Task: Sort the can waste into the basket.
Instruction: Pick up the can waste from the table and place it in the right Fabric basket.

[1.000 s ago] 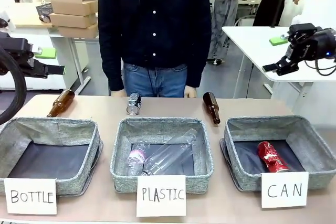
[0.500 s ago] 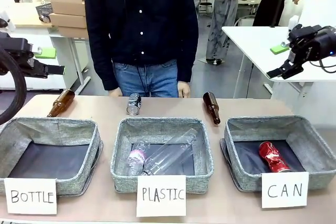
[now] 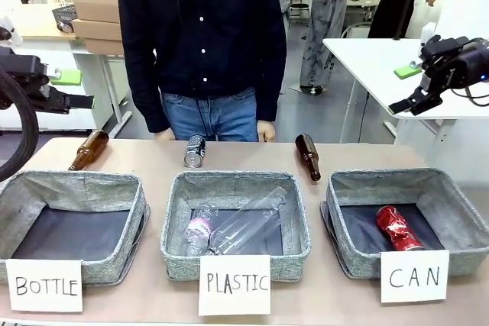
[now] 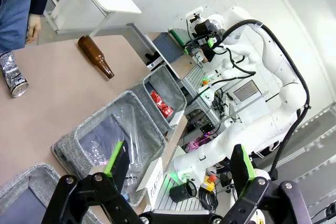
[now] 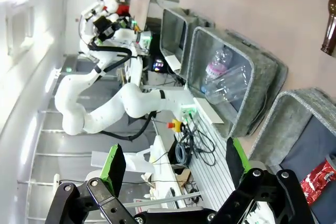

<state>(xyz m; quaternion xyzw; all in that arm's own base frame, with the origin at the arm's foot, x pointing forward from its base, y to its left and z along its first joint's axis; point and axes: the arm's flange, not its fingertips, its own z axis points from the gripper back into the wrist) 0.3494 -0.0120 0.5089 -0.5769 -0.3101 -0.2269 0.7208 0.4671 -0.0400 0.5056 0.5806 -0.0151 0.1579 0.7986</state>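
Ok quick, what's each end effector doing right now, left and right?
Left end effector: open, holding nothing.
Right end effector: open, holding nothing.

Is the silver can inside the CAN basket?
No, the silver can lies on the table, outside the CAN basket, which holds the red can.

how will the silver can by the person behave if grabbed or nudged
The silver can lies on its side, so a nudge would probably roll it. It looks small and metal, so likely light and easy to crush.
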